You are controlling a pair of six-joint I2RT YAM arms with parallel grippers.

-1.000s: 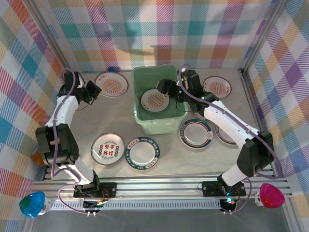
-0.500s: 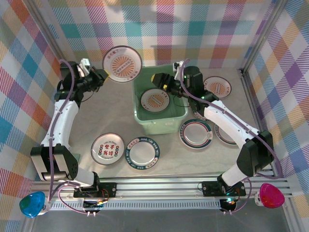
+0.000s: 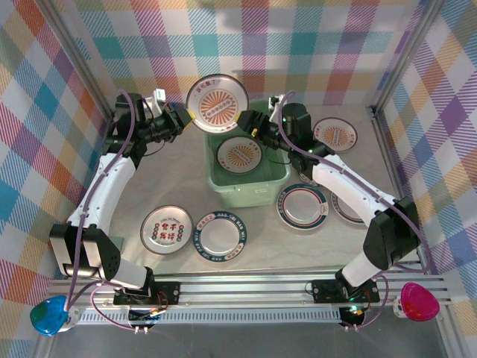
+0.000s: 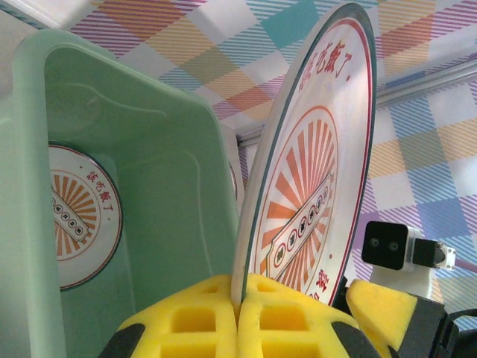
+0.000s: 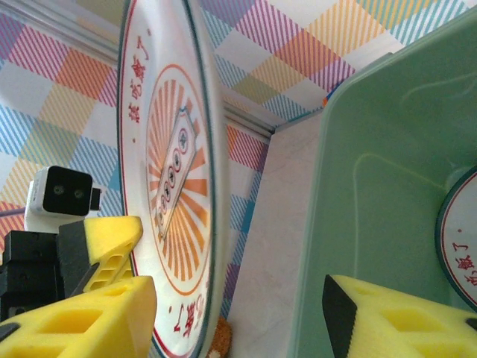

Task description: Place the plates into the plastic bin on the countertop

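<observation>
My left gripper (image 3: 186, 117) is shut on the rim of a white plate (image 3: 218, 103) with an orange sunburst. It holds the plate in the air over the back left corner of the mint-green plastic bin (image 3: 257, 190). In the left wrist view the plate (image 4: 313, 171) stands on edge, pinched between my yellow pads (image 4: 283, 317). My right gripper (image 3: 250, 123) is open at the plate's other side. In the right wrist view the plate (image 5: 175, 186) lies against my left finger (image 5: 74, 321) and well apart from the right one (image 5: 395, 321). A second sunburst plate (image 3: 240, 151) lies in the bin.
On the countertop (image 3: 149, 186) lie other plates: a red-character one (image 3: 166, 230), a teal-rimmed one (image 3: 221, 236), another teal-rimmed one (image 3: 302, 206) with a further plate (image 3: 349, 209) half under the right arm, and one at the back right (image 3: 335, 134). Plaid walls close three sides.
My left arm has lifted the sunburst plate off the back left countertop and carried it right, up over the bin's corner. My right gripper has risen from the bin towards it, jaws narrowing.
</observation>
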